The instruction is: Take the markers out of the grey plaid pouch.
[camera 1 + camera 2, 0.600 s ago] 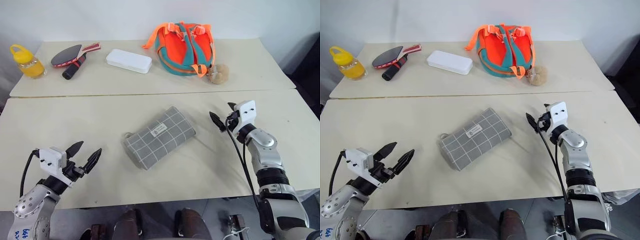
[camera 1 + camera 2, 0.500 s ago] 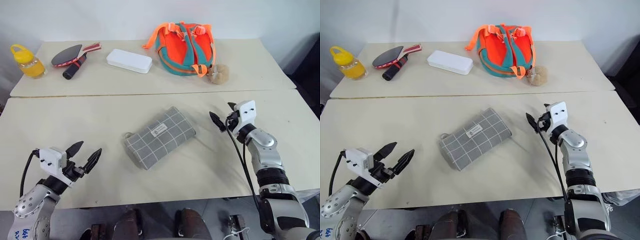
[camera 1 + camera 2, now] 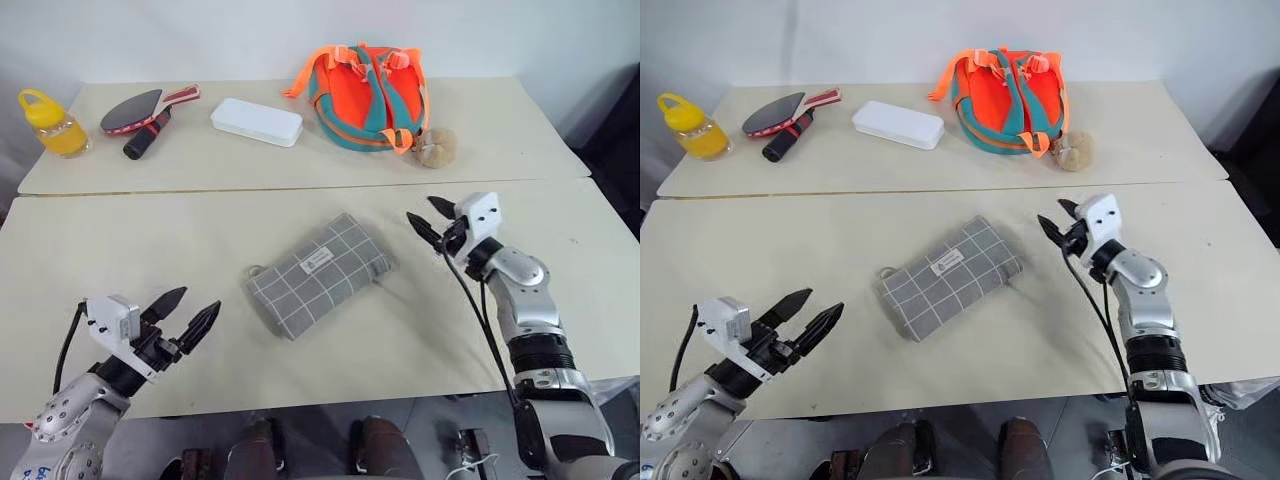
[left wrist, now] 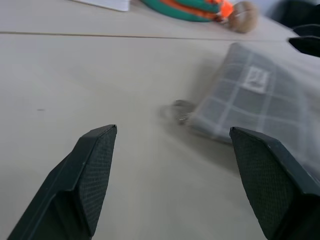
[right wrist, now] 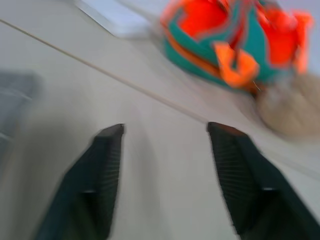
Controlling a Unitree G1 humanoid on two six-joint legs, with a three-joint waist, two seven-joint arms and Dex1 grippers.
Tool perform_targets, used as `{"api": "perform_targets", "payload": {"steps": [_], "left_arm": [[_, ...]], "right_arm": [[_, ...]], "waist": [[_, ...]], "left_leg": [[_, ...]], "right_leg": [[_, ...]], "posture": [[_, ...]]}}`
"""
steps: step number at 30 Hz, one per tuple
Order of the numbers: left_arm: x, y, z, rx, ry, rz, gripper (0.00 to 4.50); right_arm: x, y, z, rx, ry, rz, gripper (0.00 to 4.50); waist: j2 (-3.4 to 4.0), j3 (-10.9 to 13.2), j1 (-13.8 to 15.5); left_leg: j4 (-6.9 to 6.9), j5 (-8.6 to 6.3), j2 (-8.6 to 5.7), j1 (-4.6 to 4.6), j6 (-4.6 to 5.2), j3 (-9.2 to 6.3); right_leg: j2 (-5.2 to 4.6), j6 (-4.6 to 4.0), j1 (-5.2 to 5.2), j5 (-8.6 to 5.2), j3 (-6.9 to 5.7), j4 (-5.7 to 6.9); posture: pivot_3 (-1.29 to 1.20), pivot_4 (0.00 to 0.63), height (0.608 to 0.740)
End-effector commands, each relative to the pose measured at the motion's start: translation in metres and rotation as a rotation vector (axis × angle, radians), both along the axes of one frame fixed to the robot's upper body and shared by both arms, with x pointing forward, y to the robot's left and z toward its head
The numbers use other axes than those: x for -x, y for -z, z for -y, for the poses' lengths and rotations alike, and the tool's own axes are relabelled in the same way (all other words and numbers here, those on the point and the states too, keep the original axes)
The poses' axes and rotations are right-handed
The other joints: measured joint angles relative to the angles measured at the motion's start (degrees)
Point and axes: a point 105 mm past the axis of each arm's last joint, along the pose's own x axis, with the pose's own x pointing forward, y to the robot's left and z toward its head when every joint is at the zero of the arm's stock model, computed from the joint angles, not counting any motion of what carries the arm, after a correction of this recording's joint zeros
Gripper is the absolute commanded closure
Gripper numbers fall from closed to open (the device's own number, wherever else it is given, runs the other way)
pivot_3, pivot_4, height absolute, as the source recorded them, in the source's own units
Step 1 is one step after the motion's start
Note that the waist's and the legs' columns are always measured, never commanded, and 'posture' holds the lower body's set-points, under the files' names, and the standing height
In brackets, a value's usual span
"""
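1. The grey plaid pouch (image 3: 318, 276) lies flat and askew in the middle of the near table (image 3: 120, 240), its small white label (image 3: 320, 260) facing up and a small zip pull (image 3: 258, 271) at its left end. The markers are not visible; I judge they are inside it.

2. The pouch looks soft, light and limp. It will likely sag and slide on the smooth table if pulled by one hand only. One gripper should pin or pinch a corner of the fabric, and the other should take the zip pull at the left end.

3. The markers should be slim, stiff and light, and apt to roll once they are out. Each is best pinched across its barrel.

4. The left gripper (image 3: 186, 315) hovers over the near left part of the table, well apart from the pouch, fingers spread wide and holding nothing.

5. The right gripper (image 3: 427, 220) hovers just beside the pouch's far right corner, not touching it. Its fingers stand apart with nothing between them.

6. Compared with the earlier frames, the right gripper has moved left and a little farther away, closing on the pouch's right end. The left gripper has crept right towards the pouch. The pouch has not moved.

7. On the far table sit a yellow bottle (image 3: 48, 123), a table tennis paddle (image 3: 140, 110), a white case (image 3: 256, 121), an orange and teal backpack (image 3: 365, 95) and a small plush toy (image 3: 437, 147).
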Motion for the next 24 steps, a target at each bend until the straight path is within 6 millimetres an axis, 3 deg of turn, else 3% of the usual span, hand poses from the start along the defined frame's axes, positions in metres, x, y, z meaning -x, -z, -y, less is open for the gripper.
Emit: {"api": "perform_targets", "payload": {"steps": [1,4,7,12,18,24], "left_arm": [[0.005,-0.007,0.010,0.095,0.020,-0.018,0.67],[0.009,-0.004,0.020,0.152,0.059,-0.076,0.67],[0.011,-0.007,0.029,0.218,0.082,-0.109,0.67],[0.015,0.002,0.047,0.291,0.146,-0.214,0.67],[-0.001,0.010,0.055,0.424,0.126,-0.313,0.67],[-0.022,0.013,0.061,0.441,0.102,-0.339,0.67]], "right_arm": [[0.018,-0.014,-0.033,0.038,-0.146,0.071,3.44],[0.032,0.001,-0.053,0.164,-0.264,0.079,4.47],[0.044,0.015,-0.061,0.201,-0.345,0.045,4.47],[0.049,0.044,-0.055,0.374,-0.368,0.044,4.47],[0.049,0.050,-0.057,0.417,-0.377,0.051,4.47],[0.049,0.047,-0.057,0.409,-0.374,0.056,4.47]], "waist": [[0.00,0.0,0.2],[0.00,0.0,0.3],[-0.01,0.0,0.5],[-0.01,0.0,0.4],[0.00,0.0,0.2],[0.00,0.0,0.3]], "left_leg": [[0.01,0.00,-0.01,-0.01,0.00,0.00],[0.04,-0.02,-0.04,-0.02,0.03,-0.01],[0.02,-0.02,-0.06,-0.01,0.03,-0.13],[0.07,-0.02,-0.08,0.00,0.03,-0.13],[0.09,0.01,-0.06,0.07,-0.01,-0.16],[0.12,0.01,-0.07,0.10,0.00,-0.21]], "right_leg": [[0.00,0.00,0.00,0.00,0.00,-0.01],[-0.03,0.00,0.05,0.00,-0.01,-0.05],[-0.03,0.00,0.12,0.00,-0.06,-0.10],[-0.03,0.00,0.16,0.00,-0.06,-0.12],[0.00,-0.02,0.22,-0.01,-0.05,-0.09],[0.00,-0.02,0.32,-0.01,-0.09,-0.12]], "posture": [[0.00,0.150,0.740],[0.00,0.150,0.740],[0.00,0.150,0.740],[0.00,0.150,0.740],[0.00,0.150,0.740],[0.00,0.150,0.740]]}}
